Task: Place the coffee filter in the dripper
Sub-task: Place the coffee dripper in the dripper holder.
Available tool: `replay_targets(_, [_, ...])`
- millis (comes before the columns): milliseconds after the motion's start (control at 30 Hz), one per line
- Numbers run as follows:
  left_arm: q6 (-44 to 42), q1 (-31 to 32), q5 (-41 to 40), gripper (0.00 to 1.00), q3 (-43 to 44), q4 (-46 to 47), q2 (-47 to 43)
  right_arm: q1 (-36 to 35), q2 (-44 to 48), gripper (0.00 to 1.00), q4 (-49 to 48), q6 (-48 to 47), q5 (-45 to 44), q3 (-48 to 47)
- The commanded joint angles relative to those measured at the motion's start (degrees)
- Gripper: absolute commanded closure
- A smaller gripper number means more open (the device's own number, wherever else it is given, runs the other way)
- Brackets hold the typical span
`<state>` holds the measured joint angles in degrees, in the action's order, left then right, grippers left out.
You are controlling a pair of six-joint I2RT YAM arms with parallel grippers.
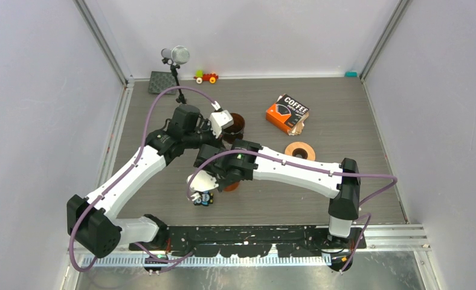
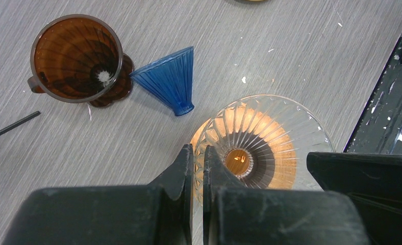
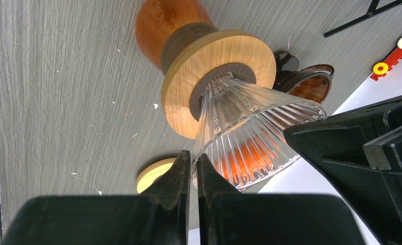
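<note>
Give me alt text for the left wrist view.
A clear ribbed dripper, no filter in it, fills the lower middle, orange showing through from below; the left gripper, fingers close together, overlaps its near rim. Beyond on the grey table sit an empty brown dripper and a blue cone on its side.

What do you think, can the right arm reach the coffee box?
Probably yes. The coffee box lies uncovered beyond that arm's forearm, only a wooden ring nearby; the right gripper would have to swing over.
</note>
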<state>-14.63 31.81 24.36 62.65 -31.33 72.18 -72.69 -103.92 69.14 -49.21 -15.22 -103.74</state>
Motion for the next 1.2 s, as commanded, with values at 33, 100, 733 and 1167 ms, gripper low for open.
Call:
replay_targets(33, [-4.19, 0.18, -8.06, 1.00, -5.13, -15.03, 4.66, 1.06, -2.11, 0.99, -3.54, -1.32, 0.36, -2.36])
replay_targets(100, [-4.31, 0.18, -8.17, 1.00, -5.28, -15.05, 4.51, 1.17, -2.28, 1.00, -3.48, -1.33, 0.50, -2.29])
replay_targets(733, [-6.59, 0.18, -9.32, 1.00, -7.92, -16.12, 3.35, 1.27, -5.44, 1.00, -1.99, -1.43, 1.84, -4.41])
replay_targets(1167, [-7.66, 0.18, -9.86, 1.00, -9.45, -16.44, 3.21, 1.25, -7.20, 0.99, -0.94, -1.97, 2.05, -5.58])
